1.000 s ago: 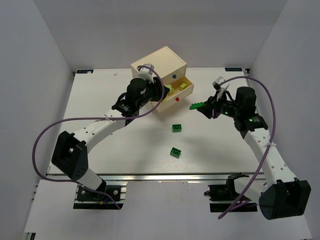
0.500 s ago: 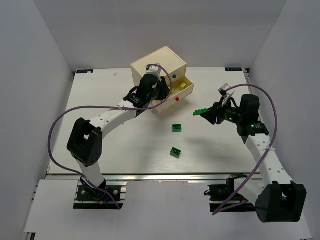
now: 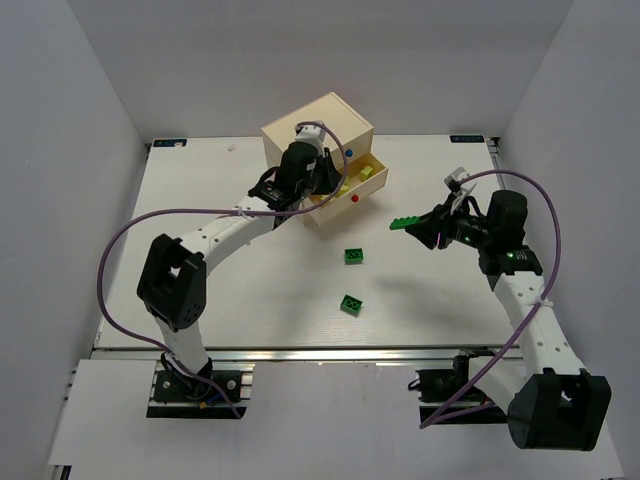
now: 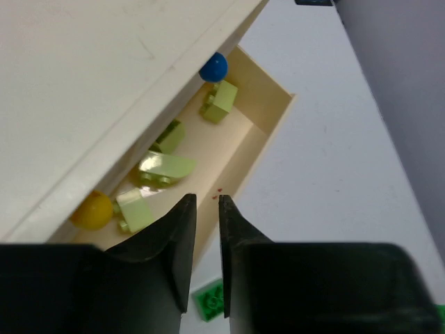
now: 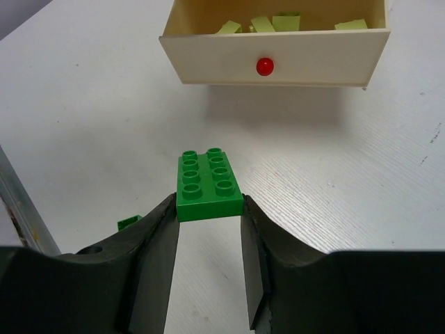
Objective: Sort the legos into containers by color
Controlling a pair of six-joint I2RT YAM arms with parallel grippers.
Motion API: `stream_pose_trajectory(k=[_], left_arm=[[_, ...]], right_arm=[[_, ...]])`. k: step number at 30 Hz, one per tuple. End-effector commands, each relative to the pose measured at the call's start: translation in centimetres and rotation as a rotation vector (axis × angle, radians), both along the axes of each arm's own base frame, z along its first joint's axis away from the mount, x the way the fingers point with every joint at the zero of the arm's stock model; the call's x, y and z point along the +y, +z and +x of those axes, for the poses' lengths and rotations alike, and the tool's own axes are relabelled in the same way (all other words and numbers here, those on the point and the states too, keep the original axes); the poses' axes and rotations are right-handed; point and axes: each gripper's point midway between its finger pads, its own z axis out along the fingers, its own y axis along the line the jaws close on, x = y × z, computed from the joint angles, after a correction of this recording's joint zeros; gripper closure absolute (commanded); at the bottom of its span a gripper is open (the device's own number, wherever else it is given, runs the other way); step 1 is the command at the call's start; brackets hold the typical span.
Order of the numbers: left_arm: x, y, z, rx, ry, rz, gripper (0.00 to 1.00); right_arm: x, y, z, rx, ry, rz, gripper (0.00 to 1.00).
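green brick [image 5: 209,184]: glossy studded plastic | chest [image 3: 318,130]: matt cream wood | table [image 3: 200,200]: matt white

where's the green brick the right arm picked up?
Clamped in the right gripper, the green brick is held above the table on the right of the top view, in front of the open red-knob drawer.

White-and-black arms [image 3: 230,232], purple cables [image 3: 120,250]

We observed a flat white rectangular tabletop [image 3: 200,200] enclosed on three sides by plain pale grey walls [image 3: 60,150]. A silver aluminium rail [image 3: 330,350] ran along its near edge. Lighting was even and diffuse.
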Motion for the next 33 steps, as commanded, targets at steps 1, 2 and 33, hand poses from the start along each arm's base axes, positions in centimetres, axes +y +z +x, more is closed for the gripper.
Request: stream_pose_trajectory(k=[1, 2, 33], left_arm=[[-1.3, 4.5, -2.3, -0.08, -0.117, -0.068, 0.75], [-2.0, 5.0, -3.0, -0.102, -0.177, -0.083, 0.85], [-2.4, -6.5, -4.4, -0.051, -0.053, 0.272, 0.52]], right_arm=[[0.1, 0.7, -0.1, -0.04, 0.014, 0.01, 1.0], [-0.1, 0.6, 0.0, -0.042, 0.008, 0.005, 1.0], [-3.8, -8.0, 3.3, 0.056, -0.089, -0.245, 1.0]])
